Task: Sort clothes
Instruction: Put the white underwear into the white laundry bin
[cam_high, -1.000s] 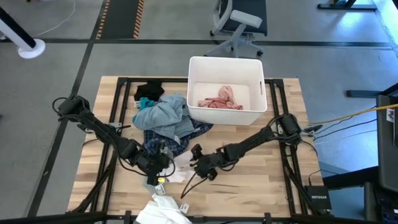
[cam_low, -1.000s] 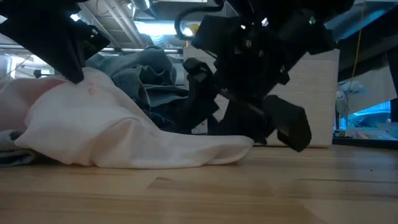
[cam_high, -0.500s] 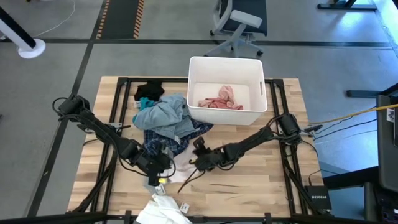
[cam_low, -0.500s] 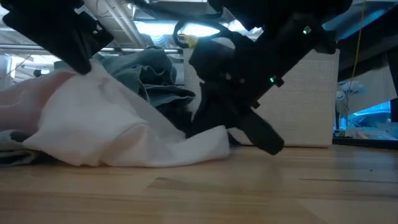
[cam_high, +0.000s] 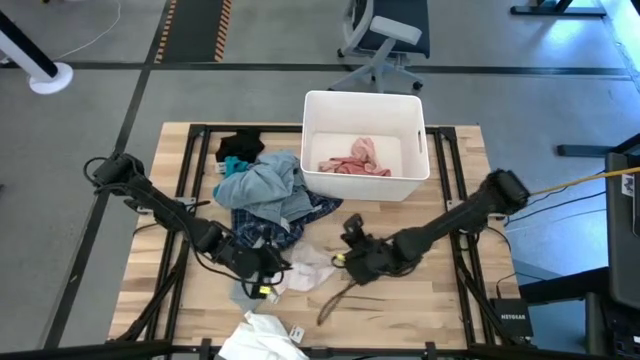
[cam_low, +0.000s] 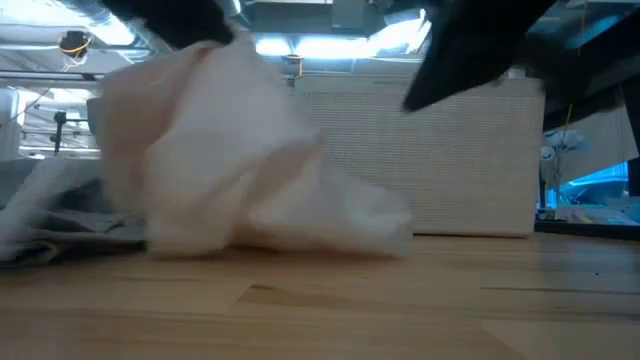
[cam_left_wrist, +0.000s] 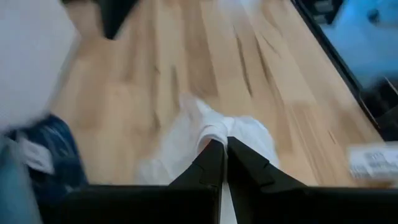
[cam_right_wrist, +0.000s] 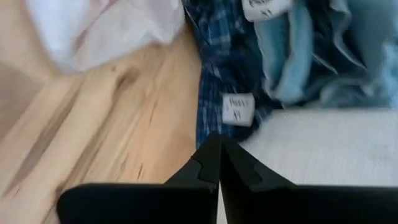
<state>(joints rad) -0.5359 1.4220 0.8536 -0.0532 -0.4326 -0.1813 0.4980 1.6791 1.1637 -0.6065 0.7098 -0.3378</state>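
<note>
Table (cam_high: 440, 290): white bin (cam_high: 411, 115) at the far edge holds a pink garment (cam_high: 352, 160). Light blue-grey garment (cam_high: 262, 185) lies piled over dark blue plaid (cam_high: 260, 228) beside the bin. Left gripper (cam_high: 266, 283), fingers pinched on the pale pink-white garment (cam_high: 310, 272), holds it bunched near the front. Right gripper (cam_high: 350, 228), fingers pressed together with nothing between them, sits just beside that garment.

1. Pale pink-white garment (cam_high: 308, 274) bunched near the table's front middle.
2. Light blue-grey garment (cam_high: 262, 184) heaped over dark blue plaid garment (cam_high: 268, 226), touching the bin.
3. Black garment (cam_high: 241, 147) behind them.
4. Pink garment (cam_high: 354, 160) crumpled inside the bin.
5. White garment (cam_high: 262, 340) overhanging the table's front edge.
</note>
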